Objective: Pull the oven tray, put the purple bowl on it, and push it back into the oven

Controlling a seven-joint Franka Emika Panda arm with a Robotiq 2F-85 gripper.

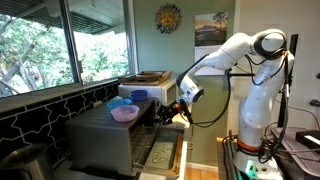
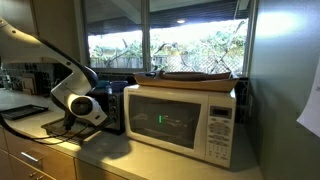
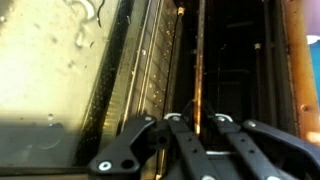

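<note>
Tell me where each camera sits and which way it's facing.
An exterior view: beside the oven, facing its side and the windows; the white arm fills picture right.
An exterior view: near a white microwave, facing the windows; the arm shows at picture left.
Wrist view: above the end effector, looking at the door glass and oven tray.
Shared: both exterior views show the arm.

Bright daylight through the windows (image 1: 60, 45) leaves interiors dim; wrist view dark, blurry, with glare.
</note>
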